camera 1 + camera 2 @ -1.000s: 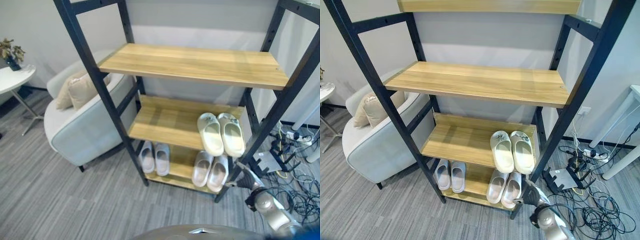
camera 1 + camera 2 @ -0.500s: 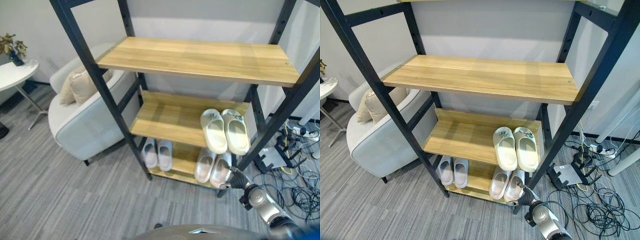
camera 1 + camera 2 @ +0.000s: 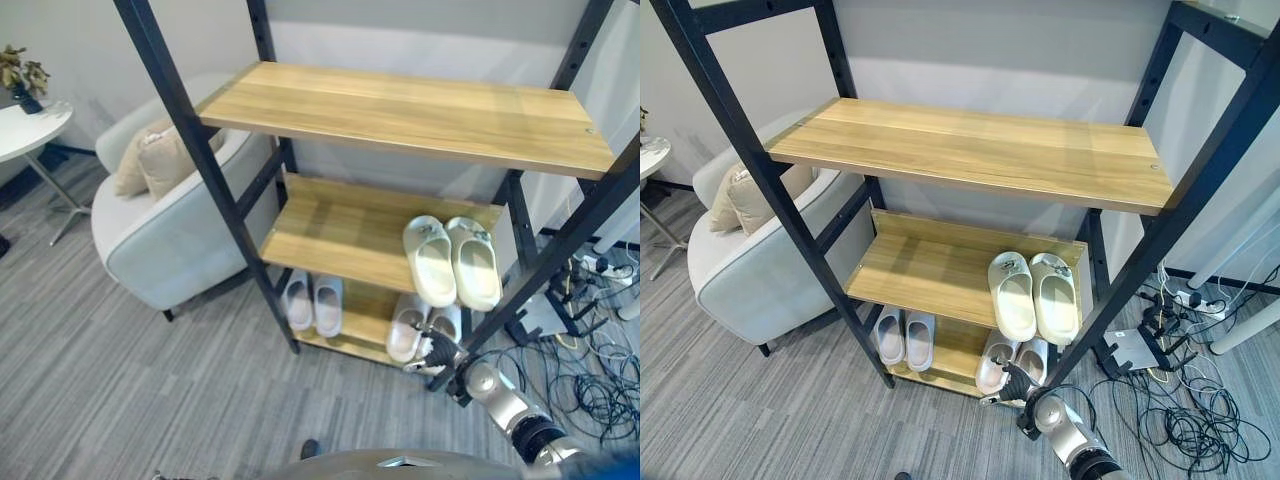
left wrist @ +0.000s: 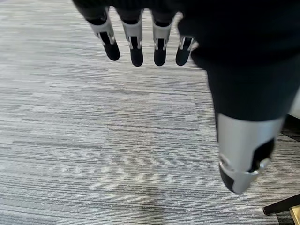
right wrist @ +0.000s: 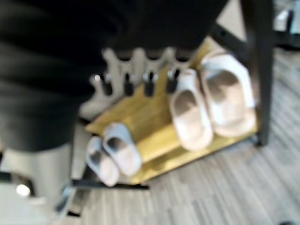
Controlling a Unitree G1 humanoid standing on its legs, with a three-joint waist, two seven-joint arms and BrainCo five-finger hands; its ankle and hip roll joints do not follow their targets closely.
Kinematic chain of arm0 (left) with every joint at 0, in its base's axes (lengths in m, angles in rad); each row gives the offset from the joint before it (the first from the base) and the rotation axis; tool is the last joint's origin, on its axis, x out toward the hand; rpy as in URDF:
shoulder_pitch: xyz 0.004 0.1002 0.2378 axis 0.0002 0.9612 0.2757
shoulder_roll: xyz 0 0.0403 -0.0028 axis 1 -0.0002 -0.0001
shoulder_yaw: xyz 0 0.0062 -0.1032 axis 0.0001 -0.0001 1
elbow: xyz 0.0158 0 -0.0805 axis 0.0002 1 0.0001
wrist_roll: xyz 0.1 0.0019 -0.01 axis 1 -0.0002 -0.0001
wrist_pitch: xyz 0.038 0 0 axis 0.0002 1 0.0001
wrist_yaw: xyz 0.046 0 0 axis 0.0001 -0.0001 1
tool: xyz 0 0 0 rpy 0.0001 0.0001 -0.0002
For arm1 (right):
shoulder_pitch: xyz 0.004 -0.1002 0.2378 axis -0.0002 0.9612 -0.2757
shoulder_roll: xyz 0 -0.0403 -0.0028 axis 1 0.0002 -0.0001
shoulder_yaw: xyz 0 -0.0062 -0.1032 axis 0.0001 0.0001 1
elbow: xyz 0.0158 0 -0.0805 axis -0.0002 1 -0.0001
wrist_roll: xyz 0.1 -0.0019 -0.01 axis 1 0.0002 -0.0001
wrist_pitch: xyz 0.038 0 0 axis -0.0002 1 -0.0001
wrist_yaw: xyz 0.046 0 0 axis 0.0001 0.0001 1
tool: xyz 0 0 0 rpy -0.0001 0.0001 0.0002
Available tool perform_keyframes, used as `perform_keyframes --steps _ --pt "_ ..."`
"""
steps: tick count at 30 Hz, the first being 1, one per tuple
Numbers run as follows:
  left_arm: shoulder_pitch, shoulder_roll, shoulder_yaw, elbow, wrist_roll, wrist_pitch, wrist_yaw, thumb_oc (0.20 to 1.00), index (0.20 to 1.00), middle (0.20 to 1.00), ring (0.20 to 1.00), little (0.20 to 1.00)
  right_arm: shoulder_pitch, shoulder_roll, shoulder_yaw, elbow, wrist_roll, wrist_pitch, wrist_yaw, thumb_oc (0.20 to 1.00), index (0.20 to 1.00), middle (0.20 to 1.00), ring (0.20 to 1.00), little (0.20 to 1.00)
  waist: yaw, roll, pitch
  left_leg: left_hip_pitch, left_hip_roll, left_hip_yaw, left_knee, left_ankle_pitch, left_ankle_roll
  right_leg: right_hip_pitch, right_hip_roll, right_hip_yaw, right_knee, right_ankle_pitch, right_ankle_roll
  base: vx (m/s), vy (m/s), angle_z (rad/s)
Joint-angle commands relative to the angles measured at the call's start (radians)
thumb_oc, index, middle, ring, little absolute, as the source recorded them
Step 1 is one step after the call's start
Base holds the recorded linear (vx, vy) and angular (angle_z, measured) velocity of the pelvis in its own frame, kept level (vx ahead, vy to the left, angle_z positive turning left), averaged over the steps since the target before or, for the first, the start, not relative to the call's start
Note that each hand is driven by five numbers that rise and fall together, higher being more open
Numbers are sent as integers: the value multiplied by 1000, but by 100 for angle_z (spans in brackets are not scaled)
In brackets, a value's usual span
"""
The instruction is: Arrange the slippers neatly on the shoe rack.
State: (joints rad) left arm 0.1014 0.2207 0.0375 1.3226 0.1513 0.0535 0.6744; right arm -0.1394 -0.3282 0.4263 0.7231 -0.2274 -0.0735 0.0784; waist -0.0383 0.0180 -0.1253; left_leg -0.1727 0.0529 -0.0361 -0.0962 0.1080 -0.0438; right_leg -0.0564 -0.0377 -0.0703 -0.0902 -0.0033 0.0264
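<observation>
Left eye view: an armchair (image 3: 160, 250) sits at left; on the shoe rack (image 3: 350, 240), grey slippers (image 3: 312, 303) lie low centre, cream slippers (image 3: 452, 262) right. The right hand (image 3: 437, 352), fingers relaxed and empty, hovers over beige slippers (image 3: 408, 328). The left hand (image 4: 140, 37) hangs open over carpet.

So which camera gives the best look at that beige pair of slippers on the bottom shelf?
The right wrist view: the beige slippers lie in full sight past the right hand. In both eye views that hand and the middle shelf partly cover them.
</observation>
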Motion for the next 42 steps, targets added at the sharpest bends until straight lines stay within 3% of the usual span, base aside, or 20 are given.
perform_keyframes --steps 1,10,18,33,42 --pt "-34 13 -40 74 35 -15 11 1000 1000 1000 1000 1000 -73 25 -17 -37 41 -39 -12 1000 1000 1000 1000 1000 25 -3 -12 32 -37 -40 9 -35 23 -49 -34 43 3 62 31 0 0 0" --pt "-23 11 -33 90 22 -16 2 1000 1000 1000 1000 1000 -88 6 -54 -97 39 -21 -47 1000 1000 1000 1000 1000 26 -3 -10 28 -39 -42 9 -35 24 -54 -36 40 3 64 34 0 0 0" --pt "-14 -11 -24 149 8 23 3 1000 1000 1000 1000 1000 -102 -15 -77 -107 47 -9 -32 1000 1000 1000 1000 1000 19 -3 -15 28 -41 -37 9 -38 26 -57 -37 43 3 65 34 8 2 0" --pt "-68 -84 -19 159 -29 56 57 1000 1000 1000 1000 1000 -180 -25 -82 8 49 -30 -35 1000 1000 1000 1000 1000 21 -2 -29 11 -50 -38 9 -40 29 -76 -39 42 3 72 38 0 0 0" --pt "-100 -81 -2 181 -54 82 66 1000 1000 1000 1000 1000 -233 -18 -62 86 37 -28 -33 1000 1000 1000 1000 1000 24 -6 -50 -5 -54 -41 9 -38 30 -91 -42 40 3 75 43 0 0 0"
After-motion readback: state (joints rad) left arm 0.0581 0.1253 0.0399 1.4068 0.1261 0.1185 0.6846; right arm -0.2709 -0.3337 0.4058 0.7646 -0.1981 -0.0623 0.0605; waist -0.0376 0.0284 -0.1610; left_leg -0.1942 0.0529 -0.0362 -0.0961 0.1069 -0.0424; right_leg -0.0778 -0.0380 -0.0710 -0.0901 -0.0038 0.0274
